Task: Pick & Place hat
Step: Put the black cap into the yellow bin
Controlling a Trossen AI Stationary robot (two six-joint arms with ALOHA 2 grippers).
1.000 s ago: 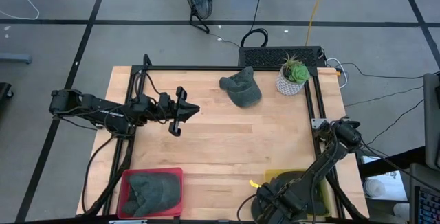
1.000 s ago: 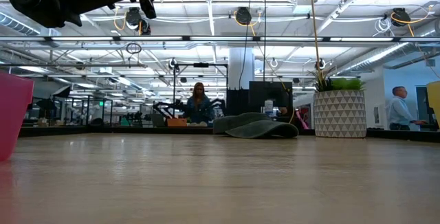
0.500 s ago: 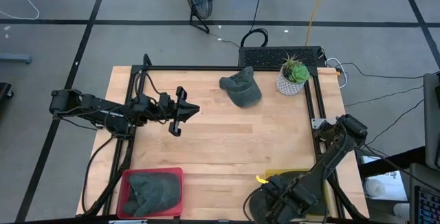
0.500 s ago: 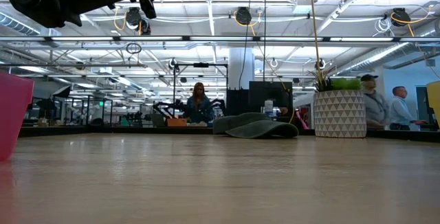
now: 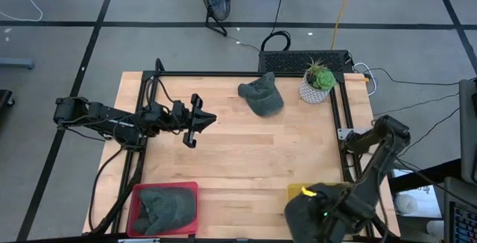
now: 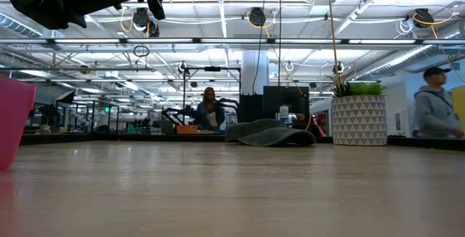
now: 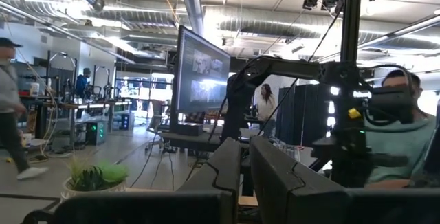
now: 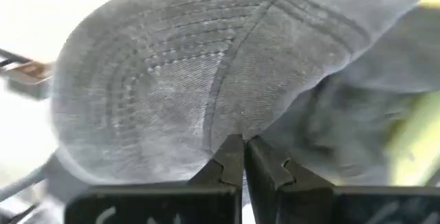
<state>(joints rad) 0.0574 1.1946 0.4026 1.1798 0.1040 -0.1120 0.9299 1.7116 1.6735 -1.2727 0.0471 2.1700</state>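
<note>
Between right gripper (image 8: 242, 157) jaws: grey hat (image 8: 179, 80) fabric (pinched tight).

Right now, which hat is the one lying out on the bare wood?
Find the wooden table and look along its far edge for the potted plant in a white pot. Just left of it lies a grey cap. Unlike the hat in the red bin, it sits loose on the wood.
</note>
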